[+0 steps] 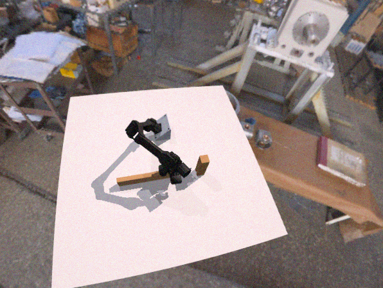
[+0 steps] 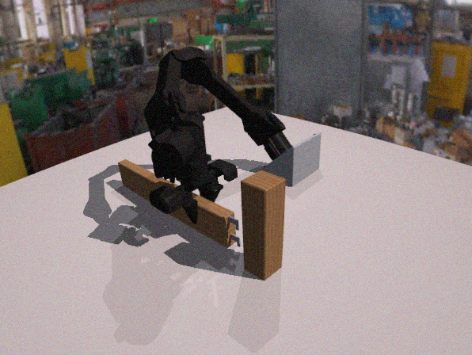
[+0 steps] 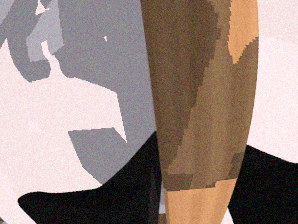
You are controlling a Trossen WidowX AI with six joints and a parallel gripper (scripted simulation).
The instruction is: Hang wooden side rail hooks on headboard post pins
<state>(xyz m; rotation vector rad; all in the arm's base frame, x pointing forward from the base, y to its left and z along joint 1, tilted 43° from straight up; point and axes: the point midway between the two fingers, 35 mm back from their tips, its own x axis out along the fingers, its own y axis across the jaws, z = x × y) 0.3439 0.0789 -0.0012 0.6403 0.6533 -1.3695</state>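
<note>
The black gripper [image 2: 186, 198] is clamped across the wooden side rail [image 2: 211, 219], holding it on edge above the white table [image 2: 356, 257]. The rail's two steel hooks [image 2: 234, 230] sit just beside the upright headboard post [image 2: 263, 226], seemingly short of touching it.

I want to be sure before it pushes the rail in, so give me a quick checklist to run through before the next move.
1. Black gripper clamped on the long wooden side rail: ok.
2. Two steel hooks on the rail's end facing the upright wooden headboard post: ok.
3. Hooks seated on the pins: not ok, a gap shows between hooks and post.
4. Hooks level with the post's slot: cannot tell, slot and pins are hidden.
5. Rail's far end on the white table: cannot tell.
</note>
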